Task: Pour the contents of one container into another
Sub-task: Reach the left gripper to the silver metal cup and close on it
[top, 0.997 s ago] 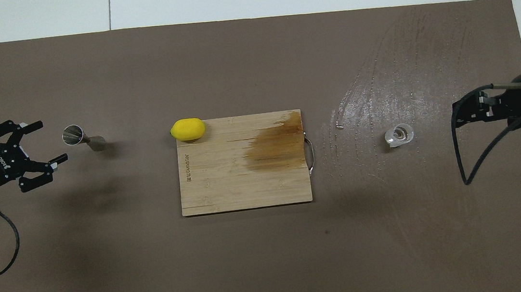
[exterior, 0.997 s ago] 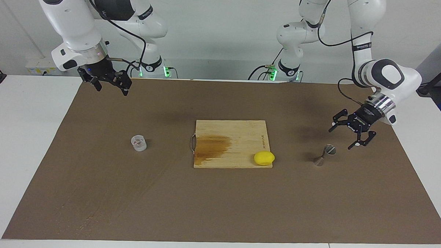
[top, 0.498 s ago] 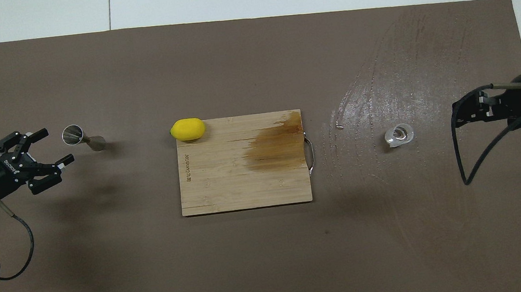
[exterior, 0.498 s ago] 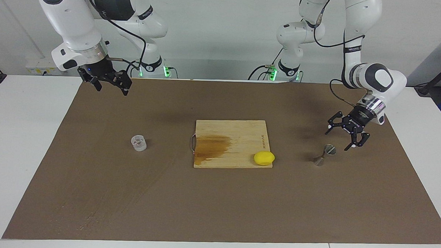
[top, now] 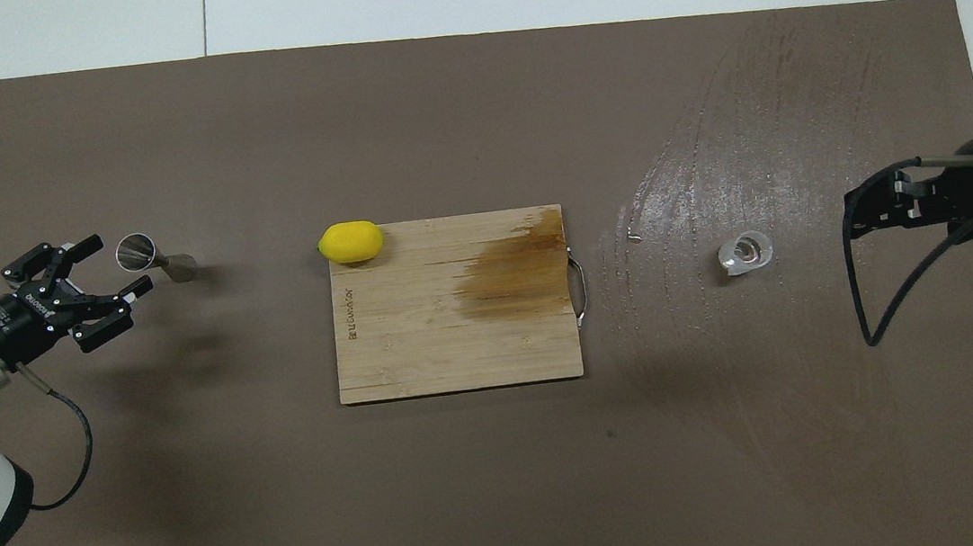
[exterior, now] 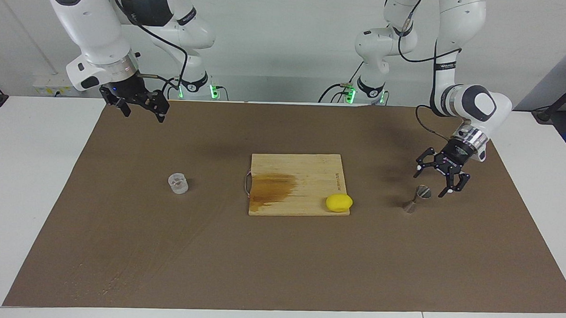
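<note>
The silvery hourglass jigger point(exterior: 415, 199) point(top: 155, 259) stands on the brown mat toward the left arm's end of the table. My left gripper point(exterior: 430, 182) point(top: 118, 275) hangs open and tilted just short of the jigger's rim, with its fingers apart and not touching it. The small clear cup point(exterior: 178, 183) point(top: 746, 252) stands on the mat toward the right arm's end. My right gripper point(exterior: 143, 114) point(top: 851, 214) waits open in the air over the mat's edge, well away from the cup and holding nothing.
A wooden cutting board point(exterior: 306, 169) point(top: 422, 352) with a dark stain lies mid-table. A yellow lemon point(exterior: 339, 203) point(top: 350, 242) rests on its corner nearest the jigger. Wet streaks point(top: 710, 159) mark the mat point(exterior: 279, 262) around the cup.
My left gripper has swung in and down toward the jigger. The right arm, cup, jigger and lemon have not moved.
</note>
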{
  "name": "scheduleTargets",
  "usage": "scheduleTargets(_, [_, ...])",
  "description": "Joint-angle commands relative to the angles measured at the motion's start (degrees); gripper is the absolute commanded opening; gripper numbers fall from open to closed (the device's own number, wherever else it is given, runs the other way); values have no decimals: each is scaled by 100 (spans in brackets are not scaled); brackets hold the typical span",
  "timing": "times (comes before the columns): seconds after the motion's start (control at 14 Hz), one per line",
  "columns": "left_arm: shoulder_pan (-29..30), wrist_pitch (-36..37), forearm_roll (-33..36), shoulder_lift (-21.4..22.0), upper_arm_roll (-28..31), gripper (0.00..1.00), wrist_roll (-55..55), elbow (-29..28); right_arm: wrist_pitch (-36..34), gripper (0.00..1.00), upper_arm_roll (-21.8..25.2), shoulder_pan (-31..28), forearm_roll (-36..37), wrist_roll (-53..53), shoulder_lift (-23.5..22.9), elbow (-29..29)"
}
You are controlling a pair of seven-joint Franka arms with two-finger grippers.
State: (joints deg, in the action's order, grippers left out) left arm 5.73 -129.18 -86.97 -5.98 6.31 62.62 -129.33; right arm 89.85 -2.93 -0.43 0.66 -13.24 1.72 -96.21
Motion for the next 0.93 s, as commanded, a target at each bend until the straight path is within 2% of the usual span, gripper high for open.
scheduleTargets(0.0, [-159, -221, -267, -79, 28, 95, -110, -40, 59, 100, -23, -72, -110, -3, 109, -100])
scheduleTargets(0.21, [-168, -230, -356, -105, 19, 91, -224, -40, 59, 100, -32, -72, -110, -3, 109, -100])
scheduleTargets(0.5, [-168, -230, -365, -105, 10, 72, -233, -40, 59, 100, -24, -72, -110, 6, 109, -109])
scheduleTargets(0.57, [-168, -230, -365, -114, 1, 60, -277, -40, 59, 100, -32, -72, -110, -3, 109, -100])
scheduleTargets(0.64, [-168, -230, -365, -123, 1, 22, -321, -31, 59, 100, -32, -72, -110, 6, 109, -100])
scheduleTargets(0.71, [-168, -213, -365, -114, 1, 0, -469, -31, 59, 100, -24, -72, -110, 6, 109, -100])
scheduleTargets(0.85, [-194, -160, -365, -114, 1, 0, -681, -40, 59, 100, -32, -72, -110, 6, 101, -109])
